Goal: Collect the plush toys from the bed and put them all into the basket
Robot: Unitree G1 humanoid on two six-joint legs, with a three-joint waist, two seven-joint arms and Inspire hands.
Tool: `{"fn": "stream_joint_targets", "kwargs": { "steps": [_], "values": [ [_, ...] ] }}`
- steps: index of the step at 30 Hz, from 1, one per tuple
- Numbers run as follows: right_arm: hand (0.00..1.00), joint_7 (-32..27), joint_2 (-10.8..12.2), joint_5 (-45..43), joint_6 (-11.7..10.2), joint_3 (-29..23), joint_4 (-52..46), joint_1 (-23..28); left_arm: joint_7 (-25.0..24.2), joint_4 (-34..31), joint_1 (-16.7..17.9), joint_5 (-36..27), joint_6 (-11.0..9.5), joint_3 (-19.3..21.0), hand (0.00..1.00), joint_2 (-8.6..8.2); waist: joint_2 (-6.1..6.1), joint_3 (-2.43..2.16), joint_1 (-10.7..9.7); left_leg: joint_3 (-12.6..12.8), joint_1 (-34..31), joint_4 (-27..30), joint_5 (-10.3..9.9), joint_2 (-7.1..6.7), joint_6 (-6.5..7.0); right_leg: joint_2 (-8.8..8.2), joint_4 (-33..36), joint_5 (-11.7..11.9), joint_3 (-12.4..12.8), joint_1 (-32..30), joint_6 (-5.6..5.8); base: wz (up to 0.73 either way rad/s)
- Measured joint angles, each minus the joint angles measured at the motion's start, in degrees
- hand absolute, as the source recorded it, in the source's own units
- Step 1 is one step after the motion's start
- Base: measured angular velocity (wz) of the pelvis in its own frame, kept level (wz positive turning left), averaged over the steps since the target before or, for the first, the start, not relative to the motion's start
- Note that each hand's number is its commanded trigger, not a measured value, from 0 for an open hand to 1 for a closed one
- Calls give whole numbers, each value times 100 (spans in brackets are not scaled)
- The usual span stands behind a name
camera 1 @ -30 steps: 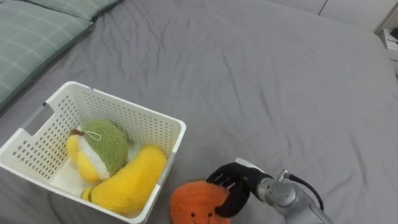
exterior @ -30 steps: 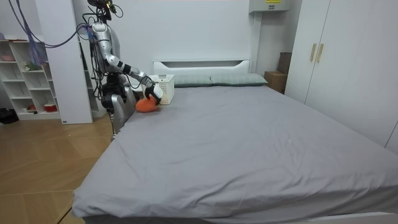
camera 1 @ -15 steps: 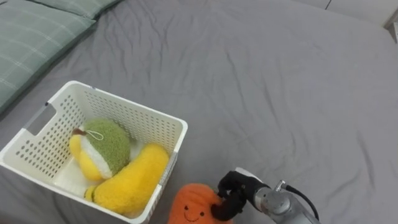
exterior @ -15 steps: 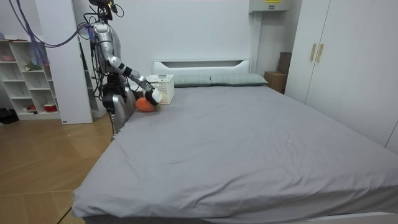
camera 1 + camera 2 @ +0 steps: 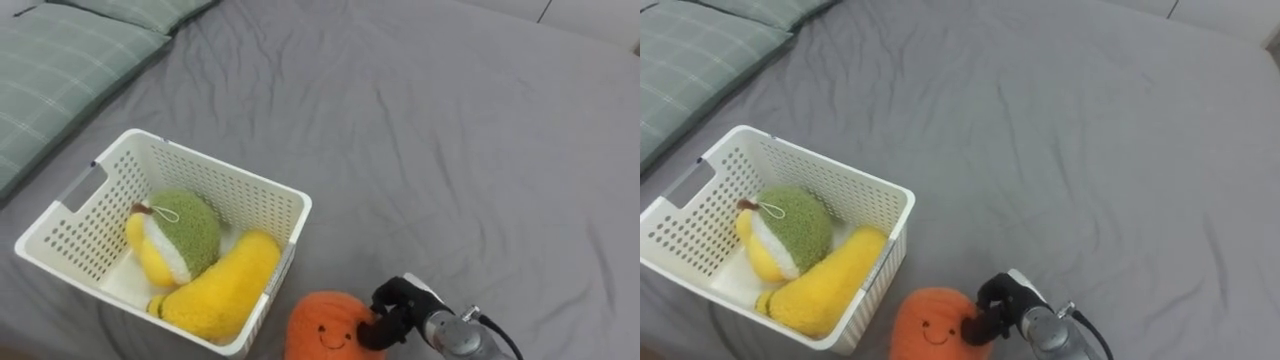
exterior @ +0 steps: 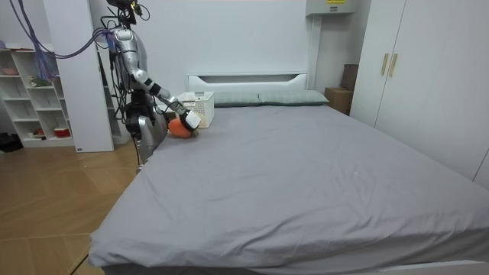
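Lift orange plush toy (image 5: 330, 325), clamped on its side by curled fingers of right hand (image 5: 395, 310) and bulging just left of them, clear over basket (image 5: 240, 195) rim farther left, then release above yellow plush (image 5: 225, 285), not onto grey bed (image 5: 450, 150).

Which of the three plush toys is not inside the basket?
The orange toy: it is outside the white basket, by its corner, with the fingers of the right hand curled on it. The green toy and the yellow toy lie inside.
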Motion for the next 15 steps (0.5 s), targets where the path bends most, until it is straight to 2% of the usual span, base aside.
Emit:
{"fn": "stream_joint_targets", "kwargs": {
  "steps": [3, 6, 9, 11, 15],
  "values": [
    [100, -46, -14, 29, -4, -171, -248, 16, -45, 0, 2, 4, -20, 40, 0, 4, -10, -6, -17, 28, 10, -5, 0, 2, 0, -5, 4, 0, 20, -12, 0, -3],
    [100, -140, -59, 31, -66, -347, -961, 31, -128, 15, 13, -2, -27, 110, 0, 10, -24, -14, -143, 44, 31, -13, 1, 7, 1, -27, 6, 0, 57, 8, 1, -3],
    [100, -165, -180, 34, -103, -532, -1675, 39, -165, 37, 4, -1, -34, 117, 0, -7, -26, -13, -168, 154, 113, -43, -1, 21, 2, 1, 6, 0, 154, 32, 2, -15],
    [100, -172, -303, 38, -104, -665, -2266, 39, -250, 76, -3, -10, -34, 224, 0, -1, -35, -11, -291, 168, 152, -58, -6, 22, 6, 16, 6, 1, 194, 63, 3, -5],
    [100, -177, -473, -144, -112, -949, -3057, 38, -309, 119, 22, 2, -29, 380, 0, 6, -38, -7, -323, 279, 228, -113, -7, 46, 6, 27, 25, 2, 328, 70, 3, -14]
  ]
}}
